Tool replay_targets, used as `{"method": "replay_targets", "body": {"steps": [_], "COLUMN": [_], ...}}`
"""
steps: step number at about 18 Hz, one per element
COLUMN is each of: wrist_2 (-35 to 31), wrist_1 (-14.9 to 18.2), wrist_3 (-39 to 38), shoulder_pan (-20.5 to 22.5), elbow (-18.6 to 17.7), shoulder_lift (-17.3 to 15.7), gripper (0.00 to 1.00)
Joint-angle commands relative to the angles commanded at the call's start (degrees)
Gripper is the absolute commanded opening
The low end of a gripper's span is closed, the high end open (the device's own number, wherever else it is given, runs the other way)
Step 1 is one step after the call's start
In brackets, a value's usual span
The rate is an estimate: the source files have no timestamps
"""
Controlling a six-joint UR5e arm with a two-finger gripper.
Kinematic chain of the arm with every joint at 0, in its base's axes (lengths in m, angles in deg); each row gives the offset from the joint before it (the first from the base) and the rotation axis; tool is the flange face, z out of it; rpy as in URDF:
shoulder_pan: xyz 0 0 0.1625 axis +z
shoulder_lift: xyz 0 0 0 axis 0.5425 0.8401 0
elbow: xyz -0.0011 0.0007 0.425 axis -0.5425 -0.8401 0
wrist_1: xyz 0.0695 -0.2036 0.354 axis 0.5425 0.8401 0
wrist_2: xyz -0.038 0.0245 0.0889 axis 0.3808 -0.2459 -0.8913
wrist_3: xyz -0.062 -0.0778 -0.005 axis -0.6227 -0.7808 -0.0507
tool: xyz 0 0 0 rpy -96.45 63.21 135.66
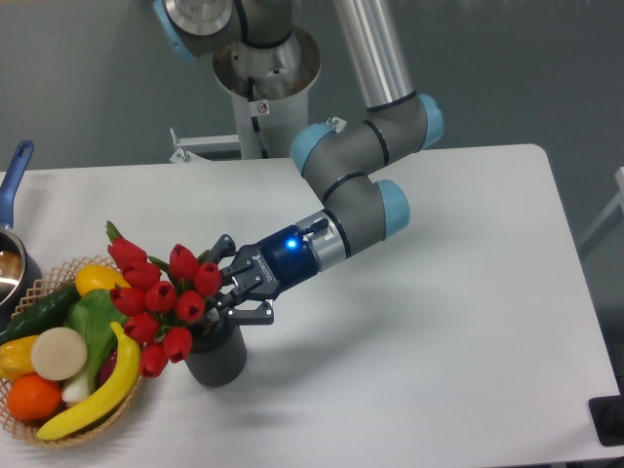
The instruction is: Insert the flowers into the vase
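Observation:
The flowers point(162, 296), a bunch of red tulip buds with green leaves, lean to the left over the mouth of the vase point(220, 360). Their stems run down into that mouth. The vase is a short dark ribbed cylinder standing on the white table point(439, 312) beside the basket. My gripper point(218, 293) reaches in from the right, just above the vase rim. Its black fingers are closed around the stems right behind the buds. The stem ends inside the vase are hidden.
A woven basket point(43, 289) with a banana, cucumber, orange and other produce sits at the left edge, partly beneath the drooping buds. A blue-handled pot point(14, 174) is at the far left. The arm's base column point(265, 78) stands behind the table.

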Motion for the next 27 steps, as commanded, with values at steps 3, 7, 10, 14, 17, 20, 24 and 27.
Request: {"method": "replay_targets", "body": {"steps": [3, 7, 10, 14, 17, 20, 24, 27], "wrist_2": [-0.1, -0.2, -0.3, -1.1, -8.1, -9.9, -15.3, -21.0], "wrist_1": [0.0, 0.0, 0.0, -0.2, -0.1, 0.0, 0.0, 0.1], "wrist_3": [2.7, 4.1, 4.4, 4.9, 6.0, 5.7, 5.4, 5.1], "shoulder_pan": [0.0, 0.9, 1.6, 3.7, 6.8, 9.0, 13.3, 17.8], "elbow": [-0.6, -1.2, -1.8, -2.6, -3.5, -3.8, -3.3, -2.8], "shoulder_lift": [0.4, 0.4, 0.2, -1.6, -5.3, -8.0, -11.3, -14.1], "gripper": [0.60, 0.86, 0.95, 1.00, 1.00, 1.00, 1.00, 1.00]}}
